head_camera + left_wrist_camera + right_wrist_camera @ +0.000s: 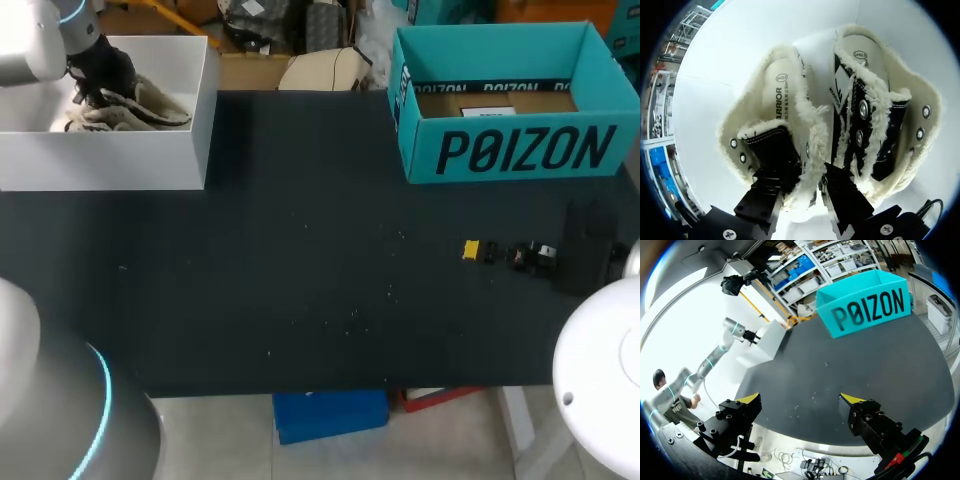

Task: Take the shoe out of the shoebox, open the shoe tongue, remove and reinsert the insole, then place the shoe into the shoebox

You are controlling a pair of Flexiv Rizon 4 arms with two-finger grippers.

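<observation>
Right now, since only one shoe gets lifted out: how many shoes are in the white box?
2, side by side in the white box: the first shoe and the second shoe, fleecy collars touching. No others show.

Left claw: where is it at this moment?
Head view: the left claw is down inside the white shoebox at the table's far left corner, against the fleece-lined shoes lying there; the teal box stands across the table on the right.
</observation>
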